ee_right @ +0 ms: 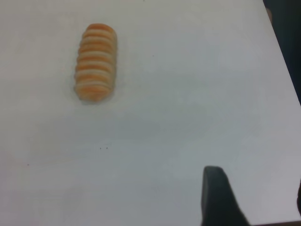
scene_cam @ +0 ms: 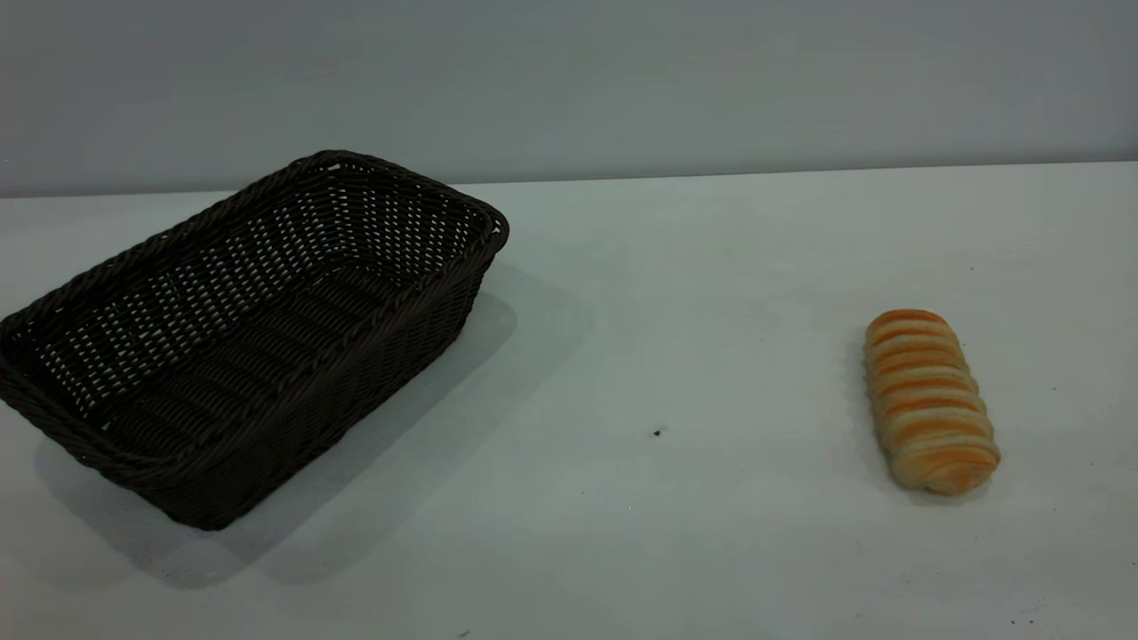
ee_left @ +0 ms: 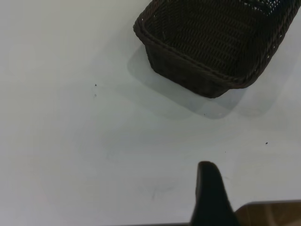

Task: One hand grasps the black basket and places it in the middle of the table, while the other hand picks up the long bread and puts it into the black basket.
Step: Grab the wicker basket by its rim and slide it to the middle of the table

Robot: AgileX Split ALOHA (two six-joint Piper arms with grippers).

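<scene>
The black basket (scene_cam: 240, 338) stands empty at the left of the table (scene_cam: 676, 293), turned at an angle. The long bread (scene_cam: 929, 400) lies on the table at the right, well apart from the basket. Neither arm shows in the exterior view. The left wrist view shows the basket (ee_left: 216, 42) farther off, and my left gripper (ee_left: 254, 188) is above bare table with one finger (ee_left: 209, 193) showing and nothing against it. The right wrist view shows the bread (ee_right: 95, 68) farther off, and my right gripper (ee_right: 254, 188) is open and empty above bare table.
A few tiny dark specks (scene_cam: 657, 432) dot the tabletop between basket and bread. A grey wall (scene_cam: 569, 80) stands behind the table. The table's edge shows near each gripper, in the left wrist view (ee_left: 268, 203) and the right wrist view (ee_right: 282, 56).
</scene>
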